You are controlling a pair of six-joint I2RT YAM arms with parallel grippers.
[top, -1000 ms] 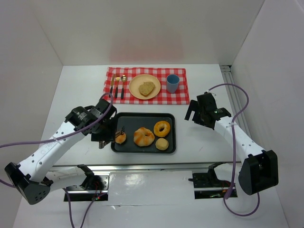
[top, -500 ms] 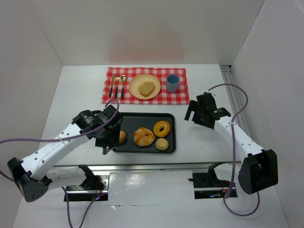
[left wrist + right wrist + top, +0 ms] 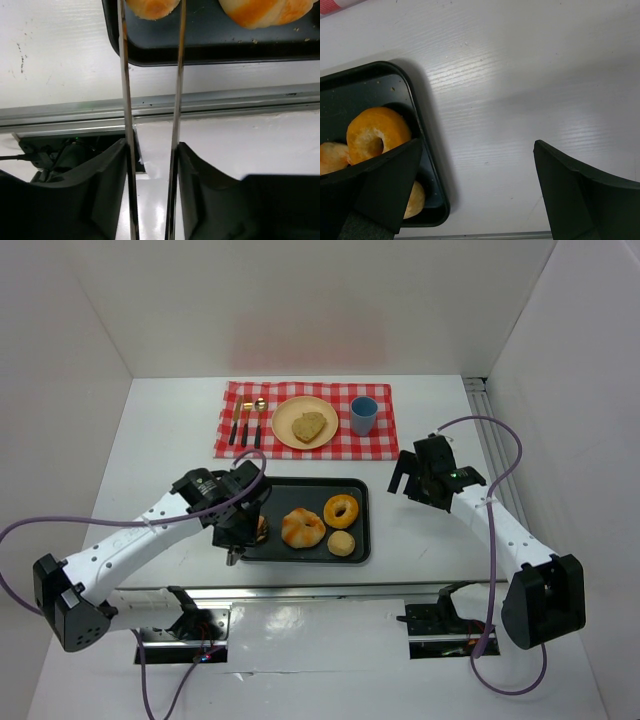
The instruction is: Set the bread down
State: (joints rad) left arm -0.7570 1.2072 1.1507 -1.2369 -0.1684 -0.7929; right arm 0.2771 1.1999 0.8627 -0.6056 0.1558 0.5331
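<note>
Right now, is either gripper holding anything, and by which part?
The left gripper holds metal tongs by their handle end; their tips flank the small roll on the tray, but a pinch cannot be told. The right gripper holds nothing.

- Red-and-white checkered cloth [image 3: 385,443]: upper centre of the frame, lying flat.
- Blue cup [image 3: 363,416]: upright on the cloth's right part.
- Cutlery [image 3: 247,422]: side by side on the cloth's left part.

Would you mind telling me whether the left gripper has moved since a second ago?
Yes. The left gripper has shifted right, from beside the black tray's left edge to over it, near the small bun.
</note>
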